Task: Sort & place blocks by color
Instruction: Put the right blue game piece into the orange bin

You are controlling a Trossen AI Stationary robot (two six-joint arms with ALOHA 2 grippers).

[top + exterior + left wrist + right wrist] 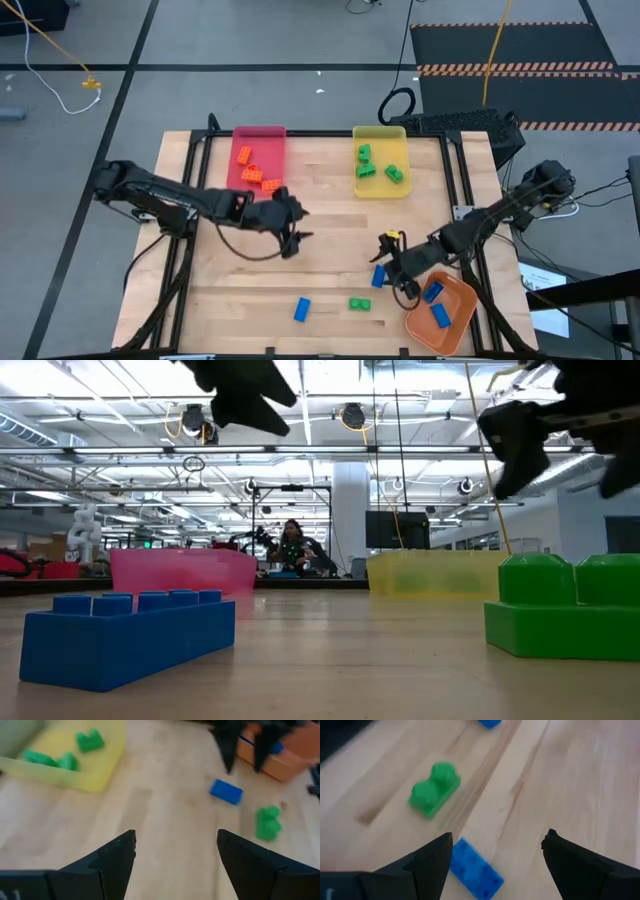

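Spanning the scene: pale wooden plank counter [320,215], smooth, with fine grain and a dark metal frame along its edges.
Pink tray [258,158]: translucent plastic, rectangular, at the counter's far edge; held three orange blocks [257,173], small and studded.
Yellow tray [380,160]: same shape and plastic, beside the pink one but apart from it; held three green blocks [378,170].
Orange tray [442,312]: rounded rectangle, at the near right corner; held two blue blocks [435,303].
Loose blue brick, near edge [301,310]: long, glossy, studded, flat on the wood; filled the lower left of the low view [125,635].
Loose green brick [359,304]: short, two round studs, just right of that blue one, apart from it; seen also in the right wrist view [434,788].
Second loose blue brick [378,276]: flat on the counter just beside the right jaws; partly under one finger in the right wrist view [476,869].
Left gripper [293,230]: dark, angular, above bare wood mid-counter; jaws spread apart and gripping nothing [175,852].
Right gripper [392,265]: dark, low over the counter beside the orange tray; jaws released, wide, nothing between them [497,850].
Background: a seated person far behind the trays in the low view.
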